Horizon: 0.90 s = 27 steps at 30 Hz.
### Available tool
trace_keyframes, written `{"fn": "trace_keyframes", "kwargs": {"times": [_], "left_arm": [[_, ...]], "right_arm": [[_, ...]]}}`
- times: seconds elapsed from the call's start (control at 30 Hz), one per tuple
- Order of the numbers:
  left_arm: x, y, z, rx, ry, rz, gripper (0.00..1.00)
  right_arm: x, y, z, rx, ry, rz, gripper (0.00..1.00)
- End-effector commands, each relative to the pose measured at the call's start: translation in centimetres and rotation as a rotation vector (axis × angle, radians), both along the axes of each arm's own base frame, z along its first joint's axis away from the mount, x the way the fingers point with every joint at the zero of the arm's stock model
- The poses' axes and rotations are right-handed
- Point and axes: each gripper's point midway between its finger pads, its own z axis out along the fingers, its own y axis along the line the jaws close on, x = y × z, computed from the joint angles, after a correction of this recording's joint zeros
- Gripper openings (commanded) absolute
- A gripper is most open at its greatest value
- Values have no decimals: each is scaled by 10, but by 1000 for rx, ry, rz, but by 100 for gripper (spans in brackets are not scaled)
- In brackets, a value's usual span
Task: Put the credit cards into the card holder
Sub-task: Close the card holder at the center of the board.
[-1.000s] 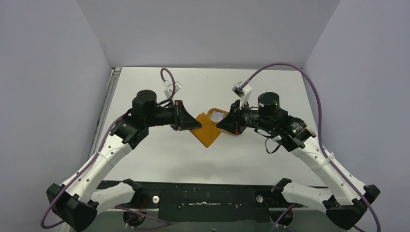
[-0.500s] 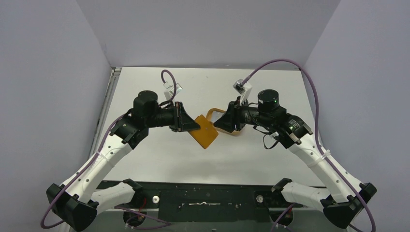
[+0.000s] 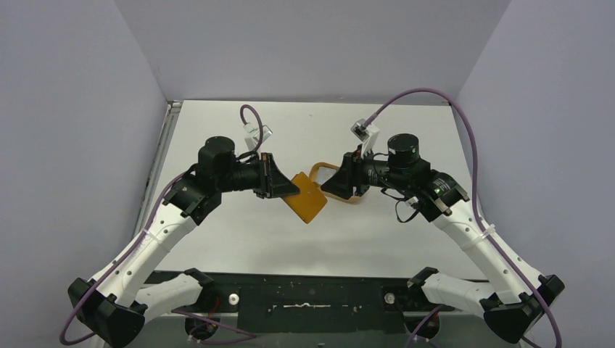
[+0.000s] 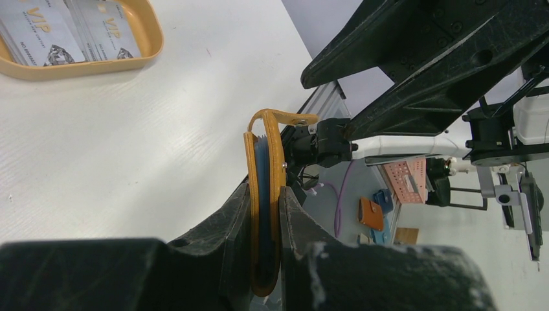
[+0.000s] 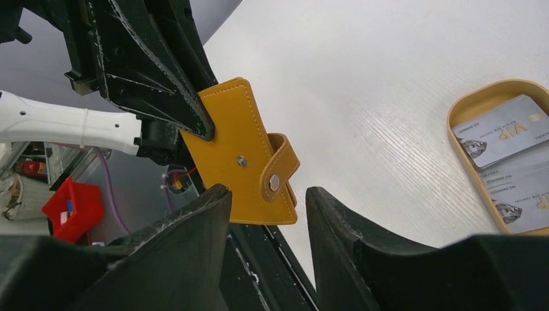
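Observation:
My left gripper (image 3: 289, 190) is shut on the tan-orange card holder (image 3: 310, 200) and holds it above the table. In the left wrist view the holder (image 4: 265, 175) stands edge-on between my fingers (image 4: 236, 214), its tab arching over the top. My right gripper (image 3: 331, 190) is open, right at the holder's right edge. In the right wrist view (image 5: 268, 201) its jaws stand either side of the holder's (image 5: 239, 155) lower corner and closure tab (image 5: 280, 172), not touching. The silvery credit cards (image 5: 505, 139) lie in the orange tray (image 5: 469, 107), also seen in the left wrist view (image 4: 45, 35).
The orange oval tray (image 3: 317, 169) sits on the white table behind my right gripper, mostly hidden in the top view; its rim (image 4: 152, 45) shows in the left wrist view. Grey walls close in the table on three sides.
My right gripper has barely moved at the card holder and still hides part of the tray. The left gripper and holder have barely moved.

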Motion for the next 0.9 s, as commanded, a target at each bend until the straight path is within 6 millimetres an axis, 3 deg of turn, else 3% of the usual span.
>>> {"fn": "trace_keyframes", "kwargs": {"times": [0.0,0.4,0.67,0.87], "left_arm": [[-3,-2,31,-59,-91,-25,0],[-3,-4,31,-68,-86,-29,0],[-3,-4,31,-70,-85,-30,0],[-3,-4,32,-72,-84,-30,0]], "right_arm": [[0,6,13,45,-28,27,47],[5,10,2,18,1,27,39],[6,11,1,16,6,29,22],[5,12,-1,16,16,37,32]]}}
